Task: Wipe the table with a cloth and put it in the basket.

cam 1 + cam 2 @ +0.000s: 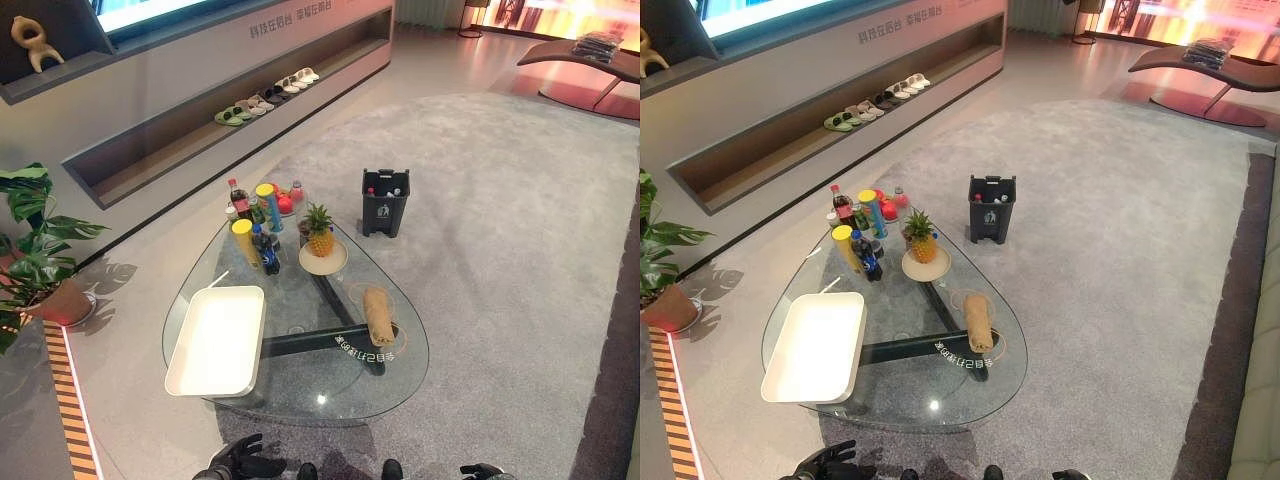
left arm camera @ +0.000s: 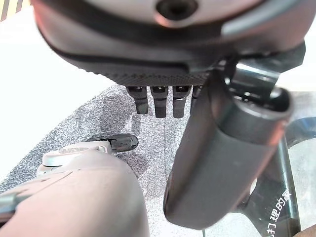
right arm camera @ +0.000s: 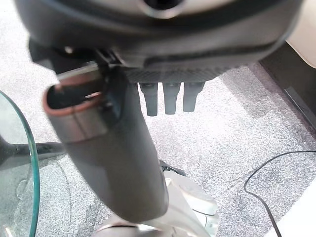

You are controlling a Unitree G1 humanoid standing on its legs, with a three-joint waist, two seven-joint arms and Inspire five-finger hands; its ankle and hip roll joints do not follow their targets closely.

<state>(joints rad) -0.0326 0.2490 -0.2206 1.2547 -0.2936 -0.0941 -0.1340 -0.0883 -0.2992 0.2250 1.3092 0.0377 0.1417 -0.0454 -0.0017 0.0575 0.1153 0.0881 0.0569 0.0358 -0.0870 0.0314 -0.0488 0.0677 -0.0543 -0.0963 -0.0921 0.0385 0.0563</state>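
Grey carpet (image 1: pixel 500 200), glass table (image 1: pixel 390 385) with rolled tan cloth (image 1: pixel 378 315) right: soft, light; best pinched mid-roll. Left hand (image 2: pixel 163 101), right hand (image 3: pixel 168 98) relaxed, empty, low near edge.

The tan cloth (image 1: pixel 379 315) is rolled up into a little log, lying flat on the right side of the glass table (image 1: pixel 320 395). The white basket (image 1: pixel 216 340) sits empty on the left side, well apart from it.
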